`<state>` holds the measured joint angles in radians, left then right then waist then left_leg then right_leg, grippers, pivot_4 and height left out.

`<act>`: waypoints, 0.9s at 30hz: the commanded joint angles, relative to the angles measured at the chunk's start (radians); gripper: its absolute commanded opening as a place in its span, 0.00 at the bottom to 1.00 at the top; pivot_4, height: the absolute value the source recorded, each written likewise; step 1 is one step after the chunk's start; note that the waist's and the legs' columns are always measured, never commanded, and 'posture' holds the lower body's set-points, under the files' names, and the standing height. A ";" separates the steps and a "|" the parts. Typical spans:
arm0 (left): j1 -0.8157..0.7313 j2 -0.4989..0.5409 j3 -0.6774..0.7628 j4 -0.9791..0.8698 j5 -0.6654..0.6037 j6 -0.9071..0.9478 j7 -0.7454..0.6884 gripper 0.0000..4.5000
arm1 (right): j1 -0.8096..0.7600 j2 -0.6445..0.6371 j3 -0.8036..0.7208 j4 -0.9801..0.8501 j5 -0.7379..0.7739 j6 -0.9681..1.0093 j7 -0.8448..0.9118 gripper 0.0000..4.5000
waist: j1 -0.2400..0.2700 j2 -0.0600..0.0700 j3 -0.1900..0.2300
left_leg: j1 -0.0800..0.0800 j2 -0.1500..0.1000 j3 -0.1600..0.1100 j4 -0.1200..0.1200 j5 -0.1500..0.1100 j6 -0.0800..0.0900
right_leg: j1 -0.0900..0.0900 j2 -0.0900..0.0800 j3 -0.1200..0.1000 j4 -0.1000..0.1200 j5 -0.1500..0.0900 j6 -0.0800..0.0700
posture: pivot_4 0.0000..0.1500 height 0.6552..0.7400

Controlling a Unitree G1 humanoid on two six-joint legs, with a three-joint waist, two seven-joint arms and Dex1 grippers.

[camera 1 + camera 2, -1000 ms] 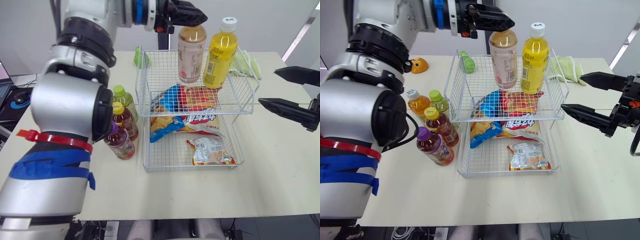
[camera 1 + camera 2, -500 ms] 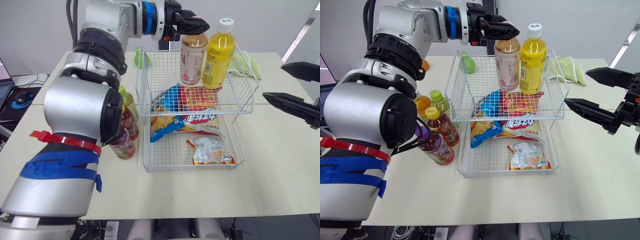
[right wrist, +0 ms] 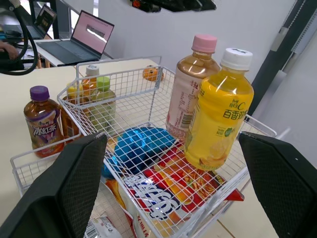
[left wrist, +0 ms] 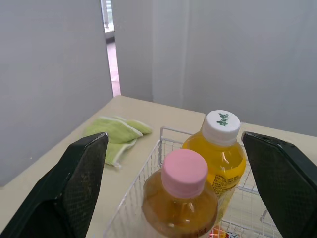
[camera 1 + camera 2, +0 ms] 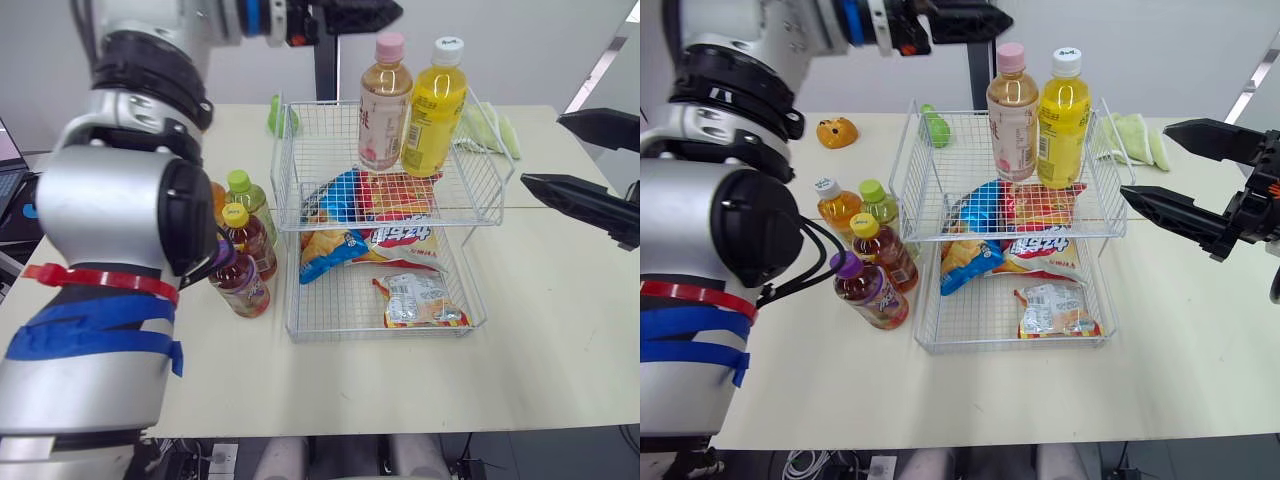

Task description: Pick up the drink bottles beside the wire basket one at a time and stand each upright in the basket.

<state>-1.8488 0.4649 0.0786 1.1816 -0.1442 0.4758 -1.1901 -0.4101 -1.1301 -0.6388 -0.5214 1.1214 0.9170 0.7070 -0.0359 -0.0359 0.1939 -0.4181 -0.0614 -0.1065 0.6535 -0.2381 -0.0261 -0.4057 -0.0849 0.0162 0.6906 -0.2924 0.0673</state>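
A pink-capped tea bottle (image 5: 385,105) and a yellow drink bottle (image 5: 432,110) stand upright side by side in the top tier of the wire basket (image 5: 288,160). My left gripper (image 5: 385,12) hovers open just above and to the left of the pink cap (image 4: 184,171), touching nothing. Several more bottles stand on the table left of the basket: green-capped (image 5: 245,200), yellow-capped (image 5: 247,242), purple-capped (image 5: 238,285) and white-capped (image 5: 835,205). My right gripper (image 5: 1145,160) is open and empty, to the right of the basket.
Snack bags (image 5: 370,215) lie in the lower tier, with a small packet (image 5: 415,300) on the bottom. A green cloth (image 5: 490,130) lies behind the basket on the right. A green object (image 5: 280,115) and an orange toy (image 5: 837,132) sit at the back left.
My left gripper has opened, let go of the pink-capped bottle and risen back to the left. The bottle now stands free in the top tier. The right arm has barely moved.
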 commanded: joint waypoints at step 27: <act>1.544 0.449 0.695 -1.302 -0.215 0.234 0.265 1.00 | -0.156 0.029 0.316 0.117 -0.200 -0.217 0.238 1.00 | 0.006 0.003 -0.002 | 0.003 0.002 0.000 0.009 0.000 0.000 | 0.001 -0.002 0.002 0.005 0.004 -0.002 | 1.00 1.00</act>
<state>-0.3274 0.9162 0.7203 -0.0818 -0.3526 0.7504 -0.9272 -0.5516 -1.0947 -0.3149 -0.3968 0.9279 0.7258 0.9198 -0.0295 -0.0324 0.1920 -0.4154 -0.0586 -0.1068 0.6623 -0.2380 -0.0264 -0.4044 -0.0865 0.0175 0.6957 -0.2886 0.0652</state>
